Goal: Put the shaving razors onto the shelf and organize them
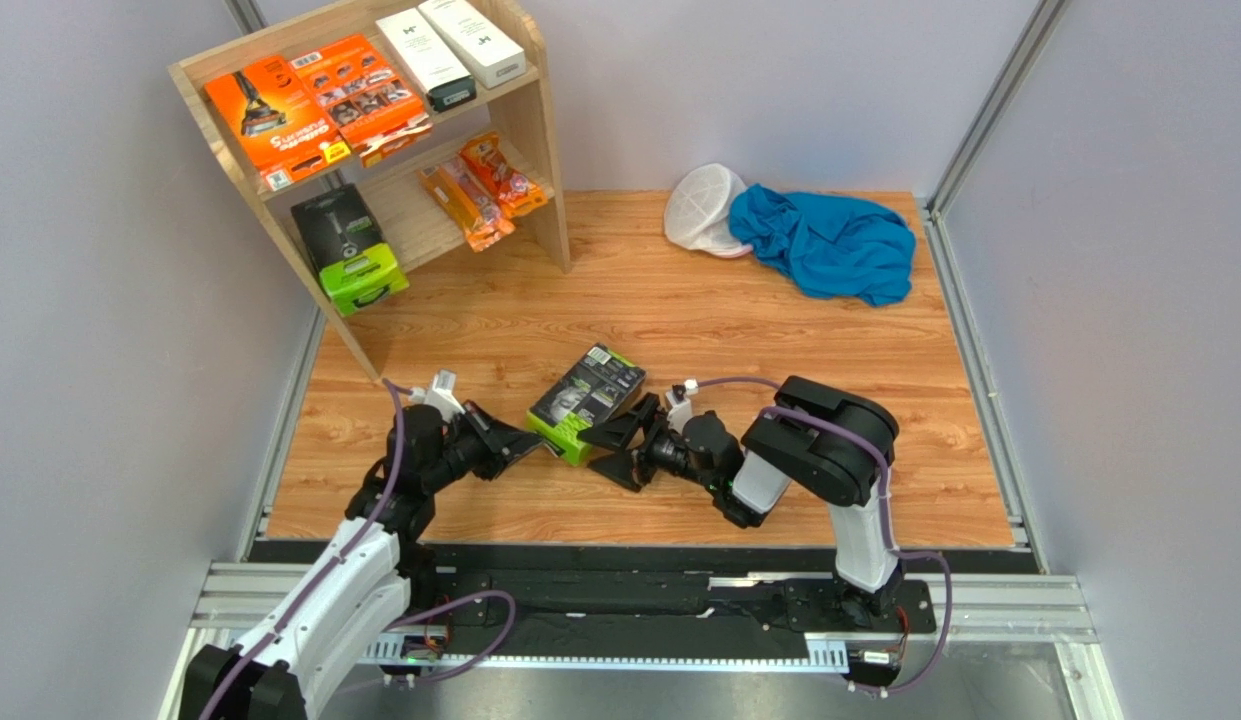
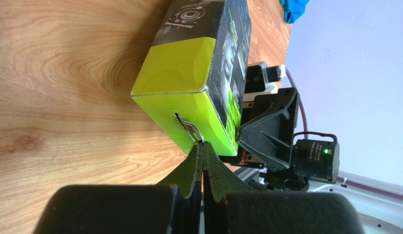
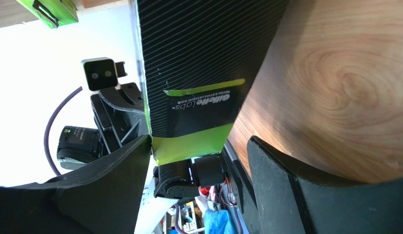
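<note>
One black-and-lime razor pack (image 1: 589, 393) is tilted, its lime end held up off the wood floor between my two grippers. My left gripper (image 1: 524, 444) is shut, its tips pinching the hang tab on the pack's lime end (image 2: 188, 63); the closed tips show in the left wrist view (image 2: 203, 145). My right gripper (image 1: 623, 443) is open, its fingers either side of the pack's lime end (image 3: 198, 58), the left finger touching a corner. The shelf (image 1: 544, 120) holds two flat orange packs (image 1: 273, 113), two white boxes (image 1: 426, 57), two small orange packets (image 1: 464, 200) and the other black-and-lime pack (image 1: 345, 248).
A blue cloth (image 1: 822, 240) and a white mesh cap (image 1: 701, 207) lie at the back right of the floor. Grey walls close in both sides. The metal base rail (image 1: 656, 600) runs along the near edge.
</note>
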`<action>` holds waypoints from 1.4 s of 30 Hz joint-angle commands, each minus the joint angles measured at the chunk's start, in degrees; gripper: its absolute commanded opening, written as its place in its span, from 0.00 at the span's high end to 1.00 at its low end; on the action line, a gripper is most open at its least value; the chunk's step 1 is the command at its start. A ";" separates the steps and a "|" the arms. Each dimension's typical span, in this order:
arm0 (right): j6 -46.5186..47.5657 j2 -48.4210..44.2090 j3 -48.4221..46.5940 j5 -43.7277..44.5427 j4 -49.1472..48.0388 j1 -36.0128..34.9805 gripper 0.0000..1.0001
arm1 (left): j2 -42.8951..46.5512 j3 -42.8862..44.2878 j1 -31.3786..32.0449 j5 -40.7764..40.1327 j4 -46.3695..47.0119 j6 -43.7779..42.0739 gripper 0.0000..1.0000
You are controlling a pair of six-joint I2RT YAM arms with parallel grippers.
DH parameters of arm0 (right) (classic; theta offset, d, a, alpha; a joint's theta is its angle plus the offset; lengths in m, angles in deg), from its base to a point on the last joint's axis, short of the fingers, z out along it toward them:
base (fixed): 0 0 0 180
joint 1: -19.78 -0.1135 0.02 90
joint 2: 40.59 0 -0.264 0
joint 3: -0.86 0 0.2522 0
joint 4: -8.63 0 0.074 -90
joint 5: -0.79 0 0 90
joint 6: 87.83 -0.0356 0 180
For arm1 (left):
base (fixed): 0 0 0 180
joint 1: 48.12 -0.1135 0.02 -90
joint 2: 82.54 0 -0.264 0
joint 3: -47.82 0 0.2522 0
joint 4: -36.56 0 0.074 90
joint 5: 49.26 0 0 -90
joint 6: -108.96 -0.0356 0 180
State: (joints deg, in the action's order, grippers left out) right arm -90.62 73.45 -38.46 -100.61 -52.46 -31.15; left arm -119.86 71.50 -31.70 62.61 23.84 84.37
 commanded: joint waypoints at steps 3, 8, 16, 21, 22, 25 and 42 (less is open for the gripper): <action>0.33 1.53 -3.97 1.99 -11.55 -0.48 0.26 | 1.19 2.48 0.27 3.18 1.26 -0.98 1.00; 1.56 1.18 -7.21 1.56 -11.46 0.14 0.28 | 3.31 1.87 0.27 3.80 -0.69 -0.72 1.00; -0.63 0.92 -5.12 2.52 -11.55 0.31 0.66 | 5.06 2.31 0.27 5.29 -3.50 -1.42 1.00; -0.72 0.22 -4.06 2.08 -11.55 0.93 0.85 | 6.99 2.39 0.27 5.73 -5.61 -1.77 1.00; -0.72 0.13 -3.80 1.56 -11.55 1.10 0.88 | 7.69 2.48 0.27 5.90 -6.39 -1.95 1.00; -0.72 -0.39 -3.27 0.07 -11.55 1.63 0.96 | 9.63 4.84 0.27 5.29 -11.55 -4.49 0.98; 11.75 -17.96 -0.27 -25.59 2.75 6.99 1.00 | -4.94 17.86 0.19 11.44 -16.07 -19.09 0.18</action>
State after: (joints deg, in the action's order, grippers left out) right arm -85.83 64.14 -36.08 -115.40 -47.00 -24.47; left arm -122.05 86.29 -31.61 69.47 5.68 69.81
